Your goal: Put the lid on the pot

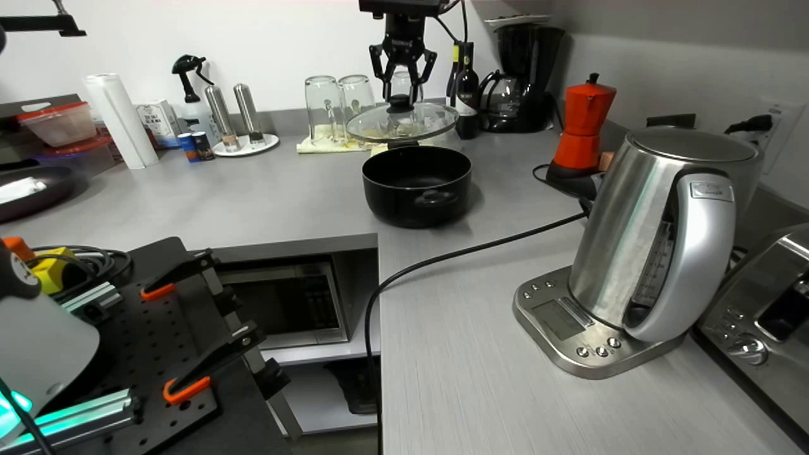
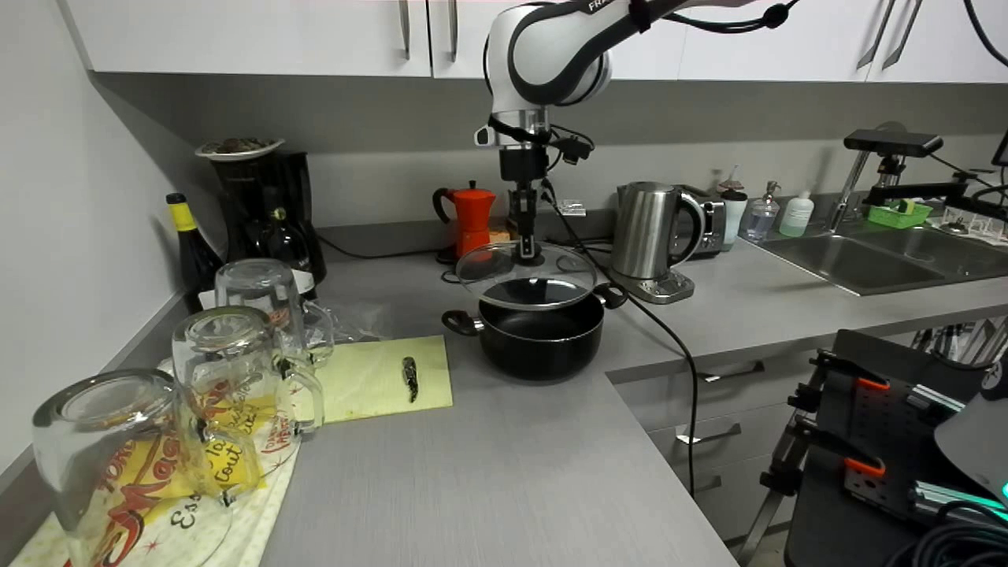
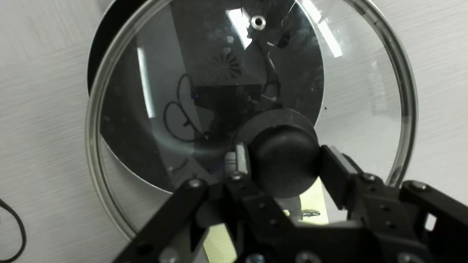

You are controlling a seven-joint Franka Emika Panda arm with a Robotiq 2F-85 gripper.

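Only wrist view: vent in lid.

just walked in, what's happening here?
A black two-fingered robot tool grips the small black knob of a round clear-glass lid. It holds the lid raised over the low black cooking pot, off-centre in the wrist view, where part of the pot shows outside the lid's edge. The lid is not seated yet.
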